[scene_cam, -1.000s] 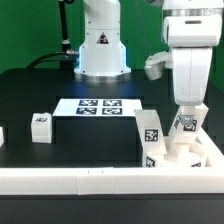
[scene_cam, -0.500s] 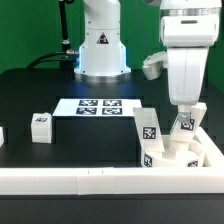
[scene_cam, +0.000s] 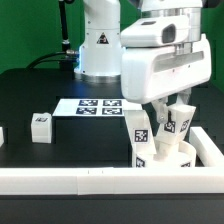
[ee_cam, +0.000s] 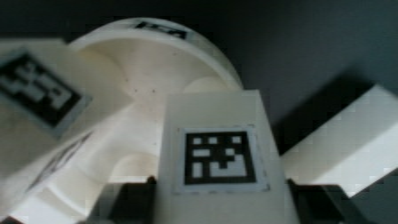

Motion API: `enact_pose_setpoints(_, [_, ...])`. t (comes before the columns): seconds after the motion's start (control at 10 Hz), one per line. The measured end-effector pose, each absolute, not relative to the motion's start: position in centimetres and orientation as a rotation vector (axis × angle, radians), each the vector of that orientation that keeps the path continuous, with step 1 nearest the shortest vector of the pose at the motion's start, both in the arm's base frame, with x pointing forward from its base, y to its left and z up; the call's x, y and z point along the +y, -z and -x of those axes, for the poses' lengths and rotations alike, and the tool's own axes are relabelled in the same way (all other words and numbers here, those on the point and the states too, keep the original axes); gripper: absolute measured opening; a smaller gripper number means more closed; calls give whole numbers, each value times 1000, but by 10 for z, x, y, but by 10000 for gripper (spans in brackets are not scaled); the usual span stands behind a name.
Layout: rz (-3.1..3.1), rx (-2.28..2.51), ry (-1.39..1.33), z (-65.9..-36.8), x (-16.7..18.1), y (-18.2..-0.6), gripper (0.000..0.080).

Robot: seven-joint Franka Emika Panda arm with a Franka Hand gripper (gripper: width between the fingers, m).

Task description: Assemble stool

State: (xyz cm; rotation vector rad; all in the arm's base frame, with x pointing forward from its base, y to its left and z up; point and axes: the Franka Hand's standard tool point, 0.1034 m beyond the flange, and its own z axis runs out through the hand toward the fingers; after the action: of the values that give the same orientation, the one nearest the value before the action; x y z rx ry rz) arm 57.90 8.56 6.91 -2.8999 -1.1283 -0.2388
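The round white seat [scene_cam: 168,156] lies in the corner of the white border bars at the exterior view's right. One tagged white leg [scene_cam: 140,136] stands upright on it. My gripper [scene_cam: 177,130] is shut on a second tagged leg [scene_cam: 178,119] and holds it tilted over the seat, its lower end at the seat. In the wrist view this leg [ee_cam: 217,150] sits between my two dark fingers [ee_cam: 135,200], with the seat [ee_cam: 157,62] beyond it and the standing leg [ee_cam: 36,86] beside it. A third leg [scene_cam: 41,125] lies loose on the table at the exterior view's left.
The marker board [scene_cam: 98,105] lies in front of the robot base. Long white border bars [scene_cam: 90,179] run along the table's front edge and right side, one also in the wrist view [ee_cam: 349,130]. A small white part [scene_cam: 2,135] sits at the far left edge.
My hand has swung round and towards the exterior view's left, now filling the upper right. The held leg has turned with my hand. The seat and its standing leg have shifted slightly left.
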Motion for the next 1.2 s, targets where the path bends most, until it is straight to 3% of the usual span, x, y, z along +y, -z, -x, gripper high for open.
enact_pose_setpoints(0.5, [3037,-429,250,-580,83,-69,337])
enact_pose_setpoints(1.2, [2732,1042,247,-581,82,-71,337])
